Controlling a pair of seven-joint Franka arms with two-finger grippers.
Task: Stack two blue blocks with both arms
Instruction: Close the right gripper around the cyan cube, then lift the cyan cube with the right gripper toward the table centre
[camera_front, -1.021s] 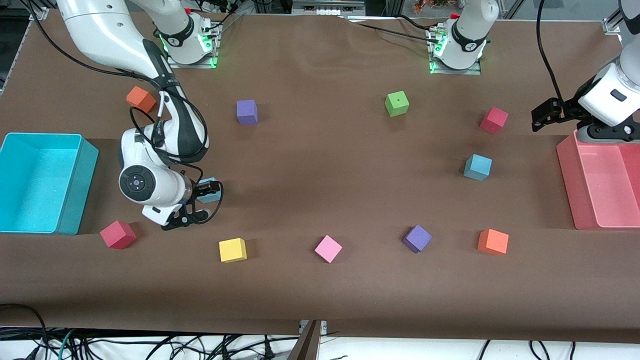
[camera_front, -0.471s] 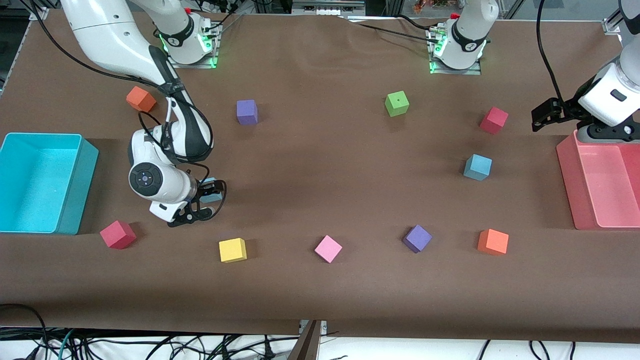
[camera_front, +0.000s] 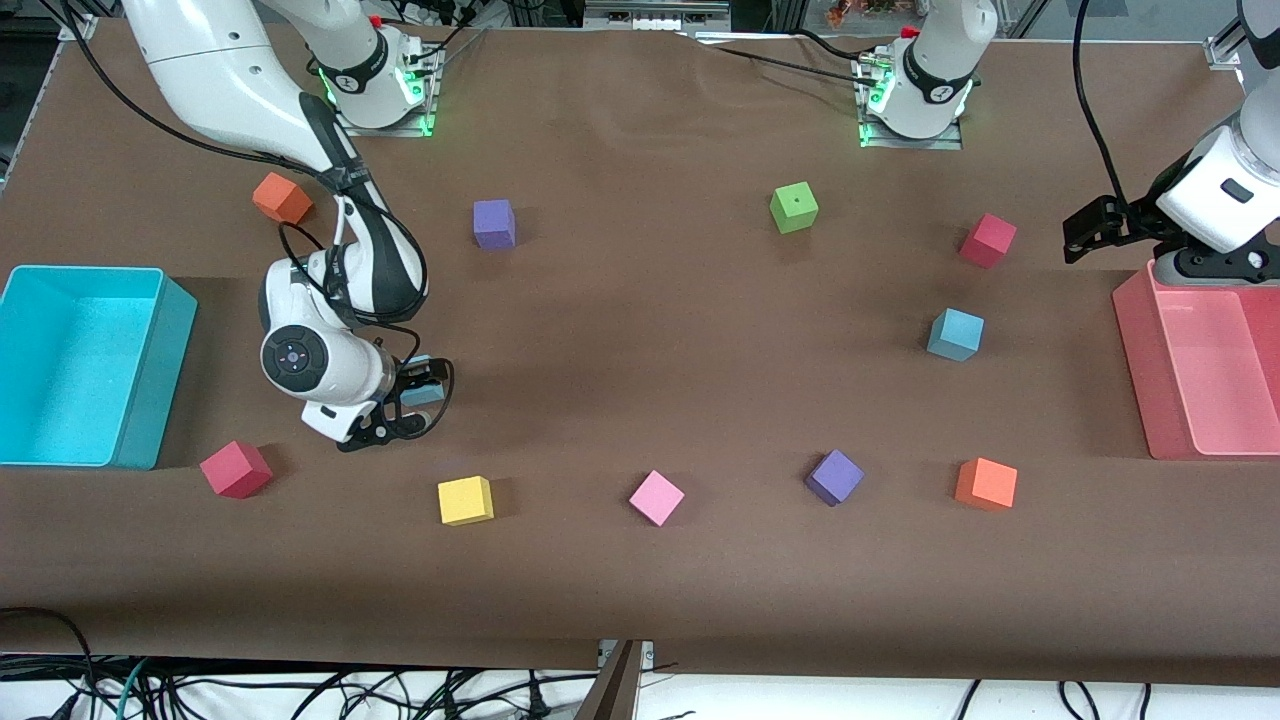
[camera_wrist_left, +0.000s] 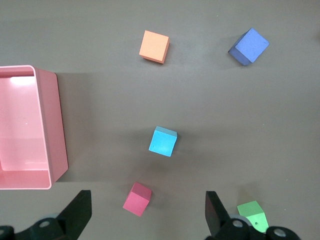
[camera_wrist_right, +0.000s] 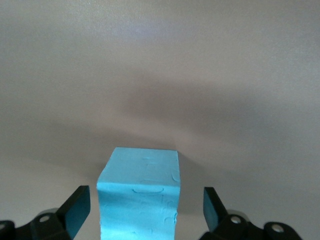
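Lower left of the front view: right end effector low over the table, fingers parted around one blue block, not yet pinching. Second blue block at right of frame, on the table, near the waiting left end effector, spread wide above the pink bin.

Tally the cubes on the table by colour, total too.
Blue: 2
Purple: 2
Orange: 2
Red: 2
Green: 1
Yellow: 1
Pink: 1
Total: 11 cubes
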